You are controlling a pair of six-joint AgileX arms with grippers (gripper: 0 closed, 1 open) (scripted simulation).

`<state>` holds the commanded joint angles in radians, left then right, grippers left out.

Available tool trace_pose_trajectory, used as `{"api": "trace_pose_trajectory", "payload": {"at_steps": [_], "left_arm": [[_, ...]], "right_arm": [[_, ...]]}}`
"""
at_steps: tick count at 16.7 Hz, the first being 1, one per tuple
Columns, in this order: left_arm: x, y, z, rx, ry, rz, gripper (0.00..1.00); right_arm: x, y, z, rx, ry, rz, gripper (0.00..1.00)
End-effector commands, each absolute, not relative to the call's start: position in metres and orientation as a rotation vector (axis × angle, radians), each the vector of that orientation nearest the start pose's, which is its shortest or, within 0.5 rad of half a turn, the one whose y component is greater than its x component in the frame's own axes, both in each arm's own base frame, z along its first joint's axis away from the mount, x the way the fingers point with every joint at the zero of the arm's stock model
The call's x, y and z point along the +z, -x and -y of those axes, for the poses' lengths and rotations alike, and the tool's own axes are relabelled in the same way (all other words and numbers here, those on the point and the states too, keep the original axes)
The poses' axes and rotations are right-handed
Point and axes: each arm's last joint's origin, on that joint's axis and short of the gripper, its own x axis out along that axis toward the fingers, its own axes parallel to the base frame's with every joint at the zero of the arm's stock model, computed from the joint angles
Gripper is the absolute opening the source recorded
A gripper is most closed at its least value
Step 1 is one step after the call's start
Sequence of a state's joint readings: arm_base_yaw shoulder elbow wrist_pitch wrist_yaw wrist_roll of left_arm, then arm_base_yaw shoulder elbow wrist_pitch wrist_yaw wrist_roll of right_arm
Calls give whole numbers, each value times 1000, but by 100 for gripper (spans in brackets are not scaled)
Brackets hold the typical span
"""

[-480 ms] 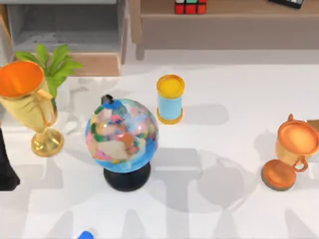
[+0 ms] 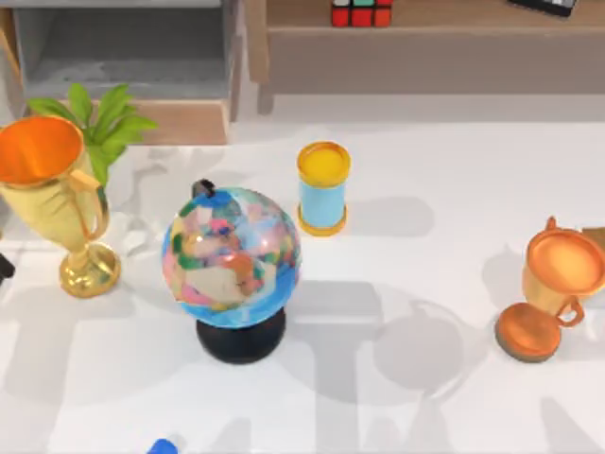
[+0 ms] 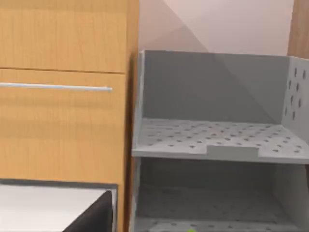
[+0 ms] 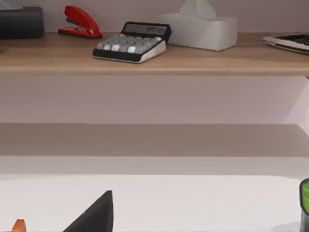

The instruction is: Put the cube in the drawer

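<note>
The cube [image 2: 362, 11], with red, green and white stickers, sits on the long brown shelf [image 2: 425, 47] at the back, right of centre. The drawer [image 2: 123, 57] stands open at the back left, its grey inside bare and its tan front panel [image 2: 184, 123] facing the table. A dark sliver of my left gripper [image 2: 4, 269] shows at the table's left edge, far from the cube. Its wrist view shows a dark piece of it [image 3: 94, 218] before grey perforated walls [image 3: 212, 87]. A dark piece of my right gripper [image 4: 94, 215] faces the shelf.
A globe [image 2: 232, 255] stands mid-table, a gold trophy [image 2: 52, 189] and a plant [image 2: 99, 118] in front of the drawer. A yellow-topped blue cylinder [image 2: 323, 187] stands behind the globe, a bronze cup [image 2: 553, 293] at the right. A small blue object [image 2: 163, 446] lies at the front edge.
My left arm has pulled back to the left, leaving only a sliver at the table's left edge. The cube and the other things have not moved.
</note>
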<state>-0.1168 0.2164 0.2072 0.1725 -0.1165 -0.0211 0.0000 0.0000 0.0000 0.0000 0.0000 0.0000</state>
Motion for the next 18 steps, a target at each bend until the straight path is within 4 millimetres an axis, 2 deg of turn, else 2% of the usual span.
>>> {"api": "trace_pose_trajectory", "payload": {"at_steps": [2, 4, 7, 9, 11, 13, 16, 18], "left_arm": [[271, -121, 17, 0, 78, 230, 100], [309, -143, 30, 2, 113, 275, 100], [350, -202, 69, 1, 148, 279, 100], [353, -251, 111, -5, 151, 244, 100], [336, -297, 163, -17, 134, 192, 100], [303, -330, 218, -31, 108, 139, 100], [247, -357, 285, -47, 68, 79, 100], [211, -364, 315, -47, 43, 48, 100]], "right_arm": [[160, -106, 1, 0, 0, 0, 100], [160, -106, 1, 0, 0, 0, 100], [160, -106, 1, 0, 0, 0, 100], [160, -106, 1, 0, 0, 0, 100], [160, -106, 1, 0, 0, 0, 100], [160, -106, 1, 0, 0, 0, 100], [160, -106, 1, 0, 0, 0, 100], [160, -106, 1, 0, 0, 0, 100]]}}
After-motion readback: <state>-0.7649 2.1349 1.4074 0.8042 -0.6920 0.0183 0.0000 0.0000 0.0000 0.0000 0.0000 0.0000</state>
